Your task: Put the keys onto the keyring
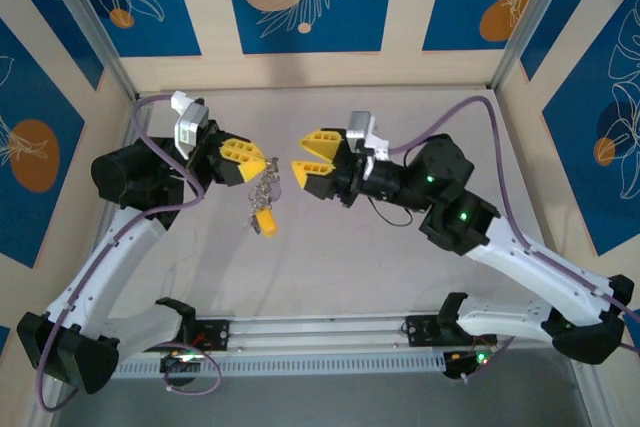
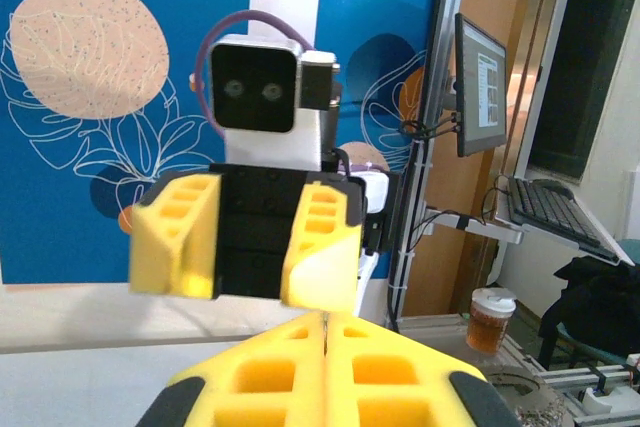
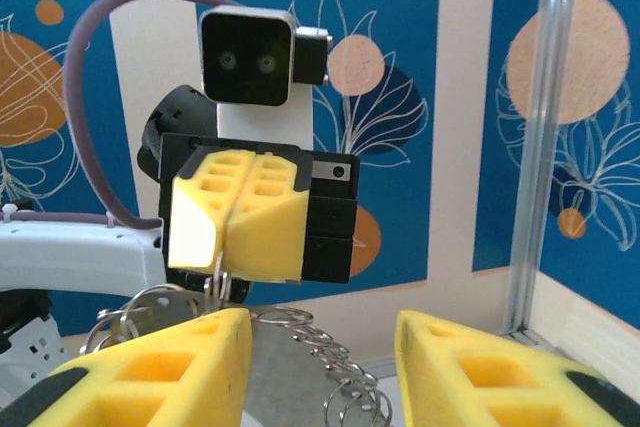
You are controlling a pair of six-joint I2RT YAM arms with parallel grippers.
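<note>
One grey keyring [image 1: 268, 187], yellow tag [image 1: 265, 224]

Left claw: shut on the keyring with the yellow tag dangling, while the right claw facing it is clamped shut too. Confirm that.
Not quite. The right claw is not clamped shut: its jaws stand apart, as the right wrist view shows. The left claw is shut on the keyring, with the yellow tag dangling below.

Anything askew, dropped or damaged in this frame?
Nothing stands out. The keyring hangs in the air from the shut left gripper, with its yellow tag lowest, above the table. The right gripper faces it, open and empty. No spill or damage shows.
</note>
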